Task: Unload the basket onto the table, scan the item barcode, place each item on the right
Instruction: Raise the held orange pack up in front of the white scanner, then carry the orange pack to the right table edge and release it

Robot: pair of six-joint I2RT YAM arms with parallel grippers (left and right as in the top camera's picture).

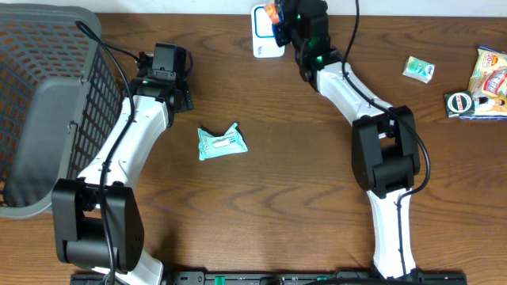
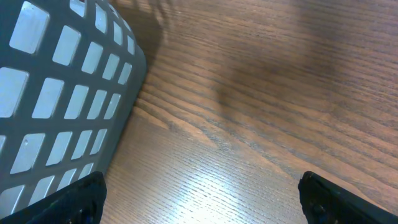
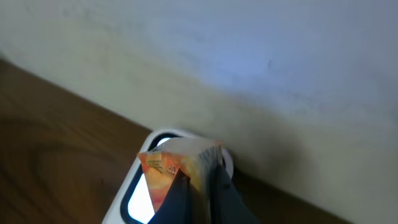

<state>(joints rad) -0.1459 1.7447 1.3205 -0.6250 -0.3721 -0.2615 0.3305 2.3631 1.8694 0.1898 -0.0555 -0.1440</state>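
Two arms are on my screens. I count one grey basket (image 1: 47,134) at the left edge of the counter (image 1: 301,198), one white scanner (image 1: 265,41) at the far edge, and five small packaged goods in all.

One of the five, an orange packet (image 3: 177,163), is the item for scanning. The right pincer (image 3: 200,186) is clamped tight on it and holds it just over the scanner's lit window, close to the back wall. The packet is crinkled, orange with a paler top edge. Its print is too small for me to read, and I cannot make out a barcode.

One teal packet (image 1: 222,143) lies mid-counter between the arms. Three more sit near the right edge: a small green-and-white sachet (image 1: 417,69), a round dark-rimmed item (image 1: 458,103) and a yellow snack bag (image 1: 491,75).

The left pincer (image 2: 199,202) is spread fully wide and grips nothing, just beside the basket.
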